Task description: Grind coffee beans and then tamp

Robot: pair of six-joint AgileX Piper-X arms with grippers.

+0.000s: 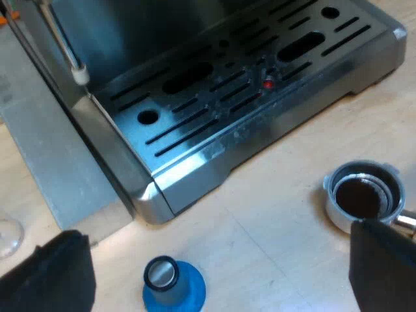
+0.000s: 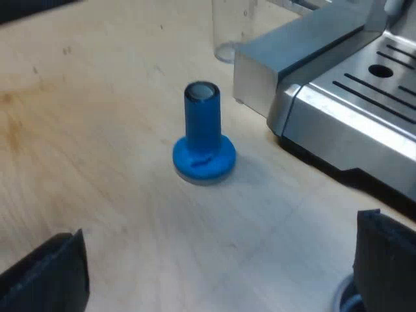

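Grounds [image 1: 357, 198] look to be in the holder [image 1: 335, 209] already. There's dark stuff in the basket, though I wouldn't swear how full it is from this angle. So I'd call the step in hand fetching the tamper [image 2: 203, 130] for the tamp.

Where stuff is, going off the espresso machine [image 2: 338, 97]:
- The tamper stands on the worktop [image 2: 117, 130] near the machine's corner, not touching it.
- The measuring glass [image 2: 227, 32] sits close against the machine's side.
- The holder lies on the worktop off the front of the machine's drip tray [image 1: 247, 84], basket mouth up.

The tamper is upright, flat base down, handle pointing straight up, so its long axis is vertical. The holder's handle is tucked behind one of my fingers, so I can't tell which way it runs.

Both sets of jaws are wide apart and holding nothing. The right gripper [image 2: 218, 260] hangs over bare worktop out from the machine's corner. The left gripper [image 1: 218, 260] is low in front of the drip tray.

To do it well, I'd bring the left gripper down over the tamper and straddle the handle about mid-height. Then close squarely and lift straight up so the base stays flat. Don't clip the machine's corner.
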